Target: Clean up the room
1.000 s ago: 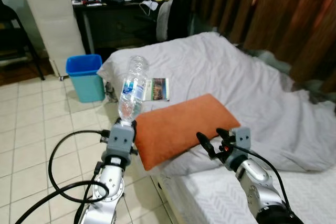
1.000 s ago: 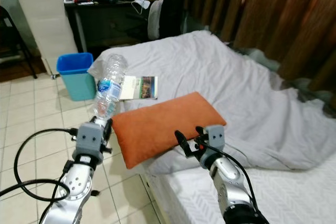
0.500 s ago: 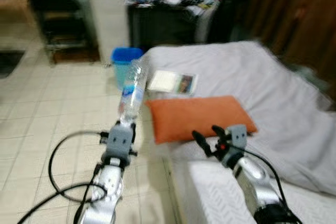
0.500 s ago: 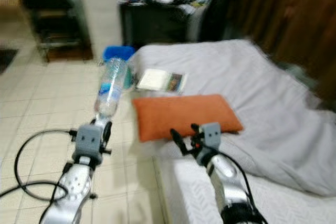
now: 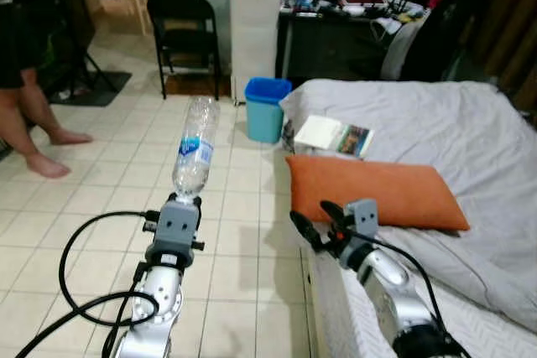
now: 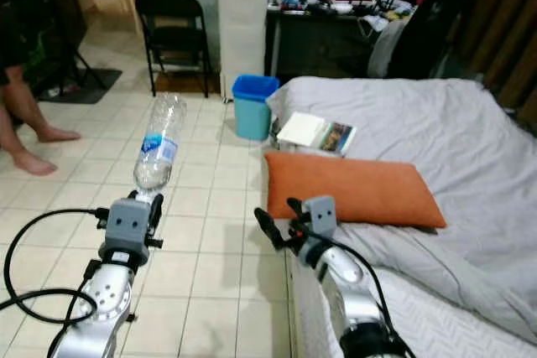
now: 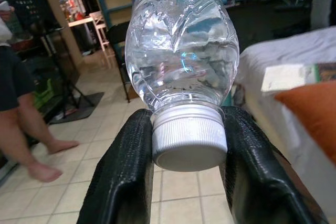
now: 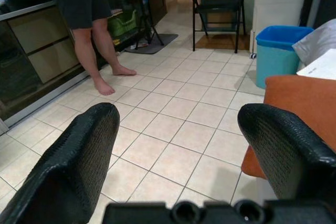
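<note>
Tiled bedroom floor, bed at robot's right. Left gripper (image 5: 178,204) clamped on cap of plastic bottle (image 5: 194,146) — bottle pointed forward, cap toward gripper, long axis near horizontal. Blue bin (image 5: 266,109) lay ahead and slightly right, well apart; left arm likely nearer. Right gripper (image 5: 317,219) spread wide, empty, beside orange pillow (image 5: 377,193).
</note>
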{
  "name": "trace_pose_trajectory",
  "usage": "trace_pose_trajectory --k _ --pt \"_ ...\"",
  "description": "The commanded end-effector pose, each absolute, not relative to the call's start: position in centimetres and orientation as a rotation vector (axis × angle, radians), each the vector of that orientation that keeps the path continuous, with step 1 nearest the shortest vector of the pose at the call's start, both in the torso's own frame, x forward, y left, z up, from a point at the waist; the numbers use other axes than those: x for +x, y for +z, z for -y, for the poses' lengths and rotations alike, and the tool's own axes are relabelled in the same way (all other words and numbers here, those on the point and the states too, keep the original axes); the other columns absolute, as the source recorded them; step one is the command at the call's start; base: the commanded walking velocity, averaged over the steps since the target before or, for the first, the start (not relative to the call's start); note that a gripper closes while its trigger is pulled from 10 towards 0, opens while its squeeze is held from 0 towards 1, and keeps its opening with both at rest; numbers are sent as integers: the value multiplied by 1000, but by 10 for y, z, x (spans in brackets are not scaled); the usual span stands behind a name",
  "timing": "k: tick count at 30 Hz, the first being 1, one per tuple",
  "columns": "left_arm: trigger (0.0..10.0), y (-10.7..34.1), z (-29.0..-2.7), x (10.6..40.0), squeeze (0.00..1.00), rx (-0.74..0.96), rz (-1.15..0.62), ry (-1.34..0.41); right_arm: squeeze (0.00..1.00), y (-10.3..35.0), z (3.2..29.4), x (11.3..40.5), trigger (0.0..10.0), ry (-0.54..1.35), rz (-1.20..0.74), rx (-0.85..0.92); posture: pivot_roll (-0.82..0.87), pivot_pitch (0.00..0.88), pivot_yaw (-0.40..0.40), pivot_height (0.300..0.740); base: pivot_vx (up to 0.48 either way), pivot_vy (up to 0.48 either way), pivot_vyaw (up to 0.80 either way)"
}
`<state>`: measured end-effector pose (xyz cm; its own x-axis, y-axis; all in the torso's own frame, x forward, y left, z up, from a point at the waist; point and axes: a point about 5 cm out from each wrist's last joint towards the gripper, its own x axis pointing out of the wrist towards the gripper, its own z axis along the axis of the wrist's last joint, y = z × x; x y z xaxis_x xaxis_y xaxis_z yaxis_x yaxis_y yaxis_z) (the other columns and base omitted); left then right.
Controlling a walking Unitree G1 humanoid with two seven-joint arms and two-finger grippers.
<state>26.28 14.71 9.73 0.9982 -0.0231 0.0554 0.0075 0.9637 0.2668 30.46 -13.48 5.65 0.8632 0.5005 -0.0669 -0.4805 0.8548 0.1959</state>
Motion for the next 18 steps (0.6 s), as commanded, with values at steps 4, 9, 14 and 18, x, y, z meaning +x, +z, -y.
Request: trace_pose_trajectory --k 4,9,14,18 --pt "10000 112 -143 264 0 253 142 -36 0 59 139 308 10000 495 -120 168 155 2 -68 740 480 0 0" --pt "10000 114 -140 265 0 262 158 -52 0 59 141 310 10000 491 -120 170 155 1 -68 740 480 0 0" --pt "10000 115 -137 263 0 265 167 -67 0 61 140 309 10000 507 -108 176 156 1 -69 740 480 0 390" --pt "10000 115 -136 262 0 272 176 -74 0 60 138 308 10000 530 -113 171 158 4 -72 740 480 0 597"
